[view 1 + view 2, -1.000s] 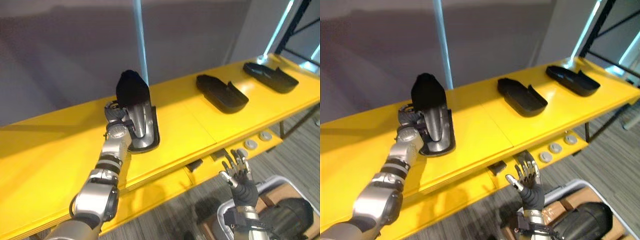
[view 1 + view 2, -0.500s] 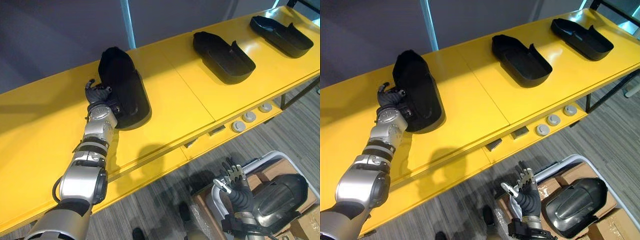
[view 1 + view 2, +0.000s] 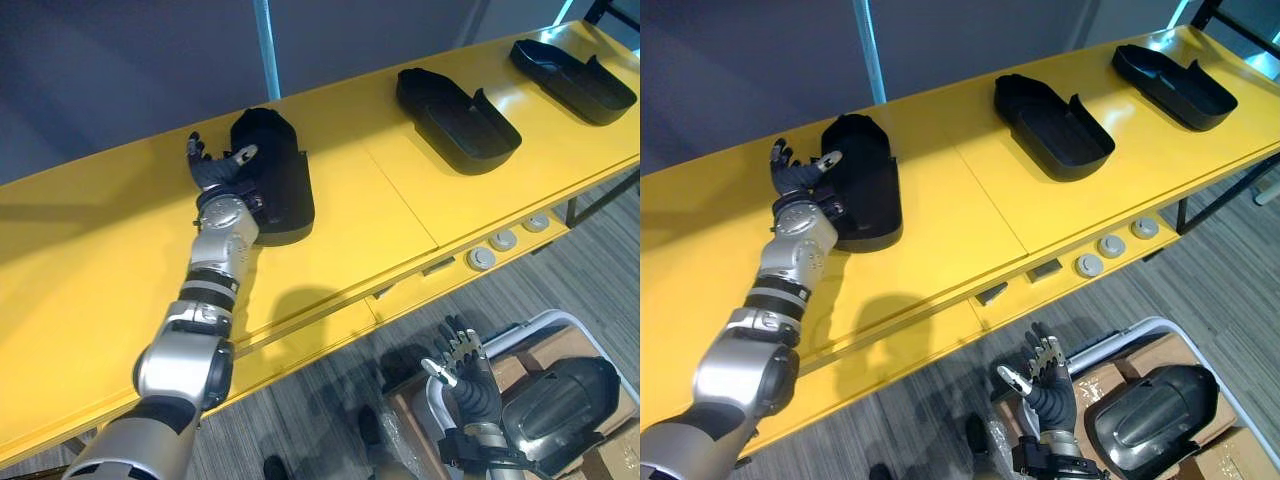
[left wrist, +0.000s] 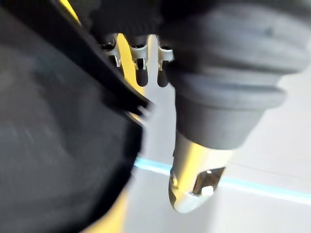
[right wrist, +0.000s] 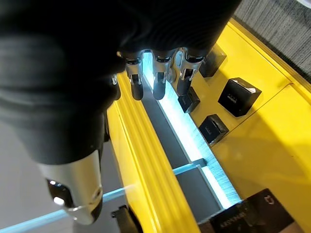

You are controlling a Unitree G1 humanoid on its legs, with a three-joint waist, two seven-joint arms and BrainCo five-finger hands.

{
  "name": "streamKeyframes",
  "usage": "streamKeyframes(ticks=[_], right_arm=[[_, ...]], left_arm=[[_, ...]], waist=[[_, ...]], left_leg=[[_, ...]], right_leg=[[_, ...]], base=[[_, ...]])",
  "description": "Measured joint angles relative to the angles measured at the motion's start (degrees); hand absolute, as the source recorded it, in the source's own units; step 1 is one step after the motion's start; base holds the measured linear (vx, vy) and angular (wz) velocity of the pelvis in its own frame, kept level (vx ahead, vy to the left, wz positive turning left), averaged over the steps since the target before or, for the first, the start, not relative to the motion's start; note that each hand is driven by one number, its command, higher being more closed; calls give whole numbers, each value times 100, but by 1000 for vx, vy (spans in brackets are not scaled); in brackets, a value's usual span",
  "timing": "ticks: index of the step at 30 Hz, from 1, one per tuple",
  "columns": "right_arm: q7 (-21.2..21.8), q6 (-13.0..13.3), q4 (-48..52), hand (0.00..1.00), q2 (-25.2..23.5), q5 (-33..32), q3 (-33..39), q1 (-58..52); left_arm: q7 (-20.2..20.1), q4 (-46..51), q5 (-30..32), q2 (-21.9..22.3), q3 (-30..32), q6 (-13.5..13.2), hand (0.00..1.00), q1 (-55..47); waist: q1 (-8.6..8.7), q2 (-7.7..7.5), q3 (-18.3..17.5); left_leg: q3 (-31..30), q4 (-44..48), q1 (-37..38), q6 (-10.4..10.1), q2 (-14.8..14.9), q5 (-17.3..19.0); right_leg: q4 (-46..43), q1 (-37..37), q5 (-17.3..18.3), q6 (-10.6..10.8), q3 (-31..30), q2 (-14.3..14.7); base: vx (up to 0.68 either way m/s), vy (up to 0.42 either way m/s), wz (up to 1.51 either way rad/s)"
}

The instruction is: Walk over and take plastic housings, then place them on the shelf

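A black plastic housing (image 3: pixel 272 176) lies hollow side up on the yellow shelf (image 3: pixel 345 235). My left hand (image 3: pixel 213 168) is open beside its left edge, fingers spread, thumb lying against the shell; in the left wrist view the straight fingers (image 4: pixel 138 68) show past the dark housing (image 4: pixel 53 145). Two more black housings (image 3: pixel 1052 112) (image 3: pixel 1170 72) lie hollow side up further right on the shelf. My right hand (image 3: pixel 463 365) hangs open low in front of the shelf. Another dark housing (image 3: pixel 558 395) sits in a white-rimmed bin (image 3: pixel 515 332) on the floor.
Round discs (image 3: pixel 483 258) and small black boxes sit on a lower shelf. A pale blue post (image 3: pixel 265 45) rises behind the shelf. Cardboard boxes (image 3: pixel 1230 445) stand by the bin on the grey carpet.
One second ago my left hand held the housing upright on the shelf; it then laid it flat, and now the fingers have let go and spread. The camera has shifted.
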State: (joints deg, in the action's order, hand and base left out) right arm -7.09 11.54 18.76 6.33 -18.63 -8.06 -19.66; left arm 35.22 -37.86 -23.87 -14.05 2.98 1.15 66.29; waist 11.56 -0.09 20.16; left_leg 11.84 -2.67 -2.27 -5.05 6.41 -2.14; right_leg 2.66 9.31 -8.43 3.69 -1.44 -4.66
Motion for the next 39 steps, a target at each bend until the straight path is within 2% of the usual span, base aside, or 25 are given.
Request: streamKeyframes(ticks=[3,5,9,11,14,21,26,27,28,29,30,31,32,33,34,35,37,39], right_arm=[[11,-27,0,0,-23,122,15,-3],[43,-30,0,0,-46,125,28,2],[90,-45,-203,0,-56,329,211,93],[105,-46,-320,0,-59,347,329,114],[134,-46,-383,0,-91,346,377,89],[159,-45,-384,0,-335,347,518,12],[-30,-36,-429,0,-402,572,628,111],[-99,-21,-434,0,-401,595,641,194],[-146,-9,-435,0,-388,595,630,306],[-167,5,-436,0,-369,596,619,380],[-223,35,-438,0,-287,593,604,535],[-283,58,-418,0,-216,593,638,569],[-308,70,-376,0,-181,593,697,533],[-341,93,-213,0,-180,592,865,400],[-358,106,-126,0,-215,592,939,326],[-384,110,-21,0,-381,593,1020,92],[-382,108,236,0,-605,595,1002,-400],[-379,101,274,0,-684,600,959,-543]], left_arm=[[163,1397,189,433,-4,-167,0,-646],[189,1908,250,650,-10,-256,0,-944],[197,3004,547,940,-6,-385,0,-2064],[200,3291,867,1001,1,-396,0,-2596],[187,3505,1444,1055,2,-368,0,-3393],[-105,3767,1857,1322,-270,-239,0,-4707],[-302,4748,2229,1465,-914,-289,0,-5997],[-403,4914,2295,1553,-1077,-360,0,-6294],[-458,5036,2290,1572,-1145,-458,0,-6529],[-500,5125,2290,1588,-1177,-513,0,-6646],[-589,5330,2265,1602,-1283,-654,0,-6871],[-671,5415,2244,1603,-1400,-763,0,-6967],[-729,5435,2245,1615,-1471,-789,0,-6964],[-826,5443,2294,1637,-1596,-858,100,-6924],[-850,5444,2301,1633,-1621,-880,100,-6891],[-846,5436,2298,1594,-1587,-876,100,-6890],[-840,5435,2308,1570,-1504,-840,100,-6978],[-844,5433,2323,1556,-1404,-823,100,-6979]], waist=[[2,17,-42],[-4,40,-120],[-64,214,-431],[-176,329,-611],[-295,416,-823],[-329,409,-999],[-375,406,-1061],[-459,383,-1051],[-608,347,-1033],[-702,342,-1030],[-845,365,-1038],[-893,389,-1053],[-885,388,-1063],[-799,396,-1126],[-742,350,-1133],[-772,72,-1153],[-776,-97,-1236],[-798,-154,-1248]], left_leg=[[-71,-136,151,10,-16,-51],[-120,-165,148,19,-24,-76],[-257,-225,251,24,-30,-112],[-290,-226,232,23,-30,-113],[-304,-239,211,22,-24,-116],[-441,-247,61,16,-30,-145],[-398,-206,-4,-32,-21,-127],[-443,92,-29,-47,-19,55],[-805,763,-209,33,-1,434],[-1153,1123,-308,53,1,661],[-1962,1778,-483,-55,0,1098],[-2564,2202,-534,-299,4,1416],[-2654,2281,-502,-336,7,1547],[-2612,2267,-492,-220,15,1755],[-2591,2207,-494,-155,-24,1831],[-2274,2153,-455,-74,-207,1780],[-1879,2216,-387,69,-371,1802],[-1543,2348,-332,180,-420,1868]], right_leg=[[49,-165,1,3,95,-1],[59,-186,3,6,162,-14],[66,-341,49,25,313,-34],[66,-343,57,35,349,-39],[68,-344,65,44,365,-38],[90,-291,66,46,504,-63],[79,-119,60,45,335,-21],[19,-96,62,47,164,-3],[-121,-35,80,65,-124,31],[-195,10,94,80,-306,75],[-340,118,161,126,-618,207],[-498,171,232,198,-823,345],[-567,194,253,219,-896,387],[-685,315,250,226,-958,412],[-769,411,250,250,-1013,407],[-859,570,199,360,-1357,287],[-721,556,90,476,-1737,153],[-630,569,130,457,-1814,77]], base=[[34,26,12],[28,24,18],[13,16,17],[-11,13,8],[-24,9,4],[-3,6,10],[54,19,-13],[70,24,-76],[56,20,-99],[17,29,-144],[-16,81,-149],[-21,122,-133],[-56,201,-76],[-63,184,-31],[-145,249,-61],[-128,193,-65],[-115,223,-92],[-91,203,-95]])
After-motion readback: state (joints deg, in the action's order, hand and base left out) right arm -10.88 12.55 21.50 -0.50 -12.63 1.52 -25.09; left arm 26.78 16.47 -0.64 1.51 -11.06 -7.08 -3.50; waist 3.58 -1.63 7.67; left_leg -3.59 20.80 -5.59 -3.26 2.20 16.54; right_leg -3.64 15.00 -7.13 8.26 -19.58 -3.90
